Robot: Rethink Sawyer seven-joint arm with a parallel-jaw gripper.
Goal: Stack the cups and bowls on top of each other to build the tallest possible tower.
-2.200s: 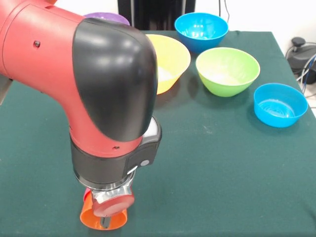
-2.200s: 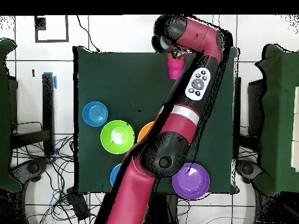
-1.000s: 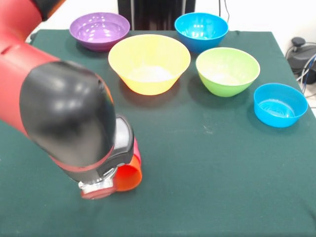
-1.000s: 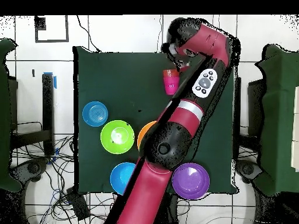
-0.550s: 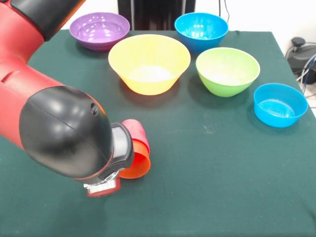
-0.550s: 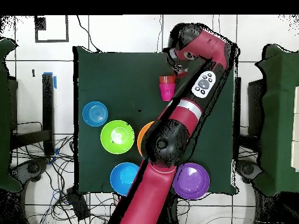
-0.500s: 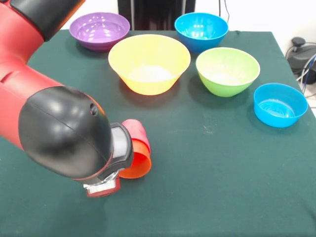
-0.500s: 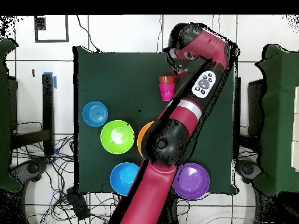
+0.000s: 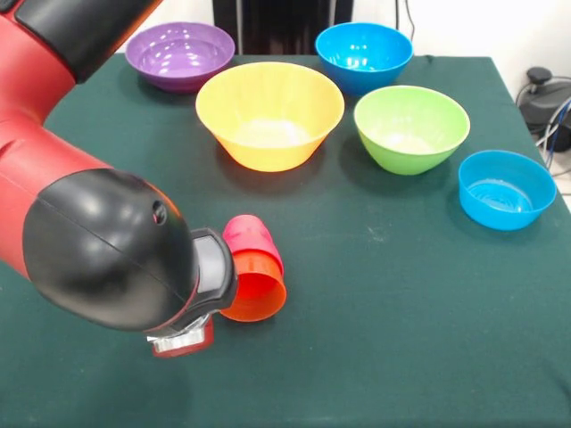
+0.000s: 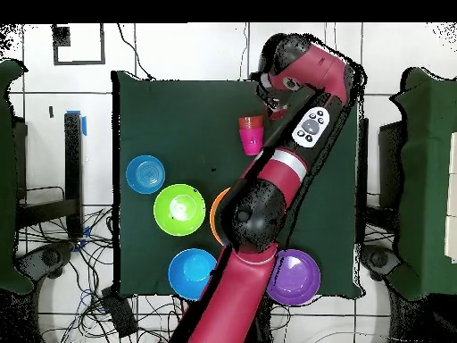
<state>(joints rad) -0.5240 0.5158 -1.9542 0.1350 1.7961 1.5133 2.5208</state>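
Five bowls stand along the far half of the table (image 9: 419, 303). At far left sits one bowl (image 9: 179, 55), and far right of it another bowl (image 9: 363, 55). Between and nearer stands the largest bowl (image 9: 269, 114), with a medium bowl (image 9: 411, 127) just to its right. Farther right and nearer, by the table's right edge, sits a smaller bowl (image 9: 506, 188). Near left, two nested cups (image 9: 252, 269) lie tipped on their side, beside the gripper.
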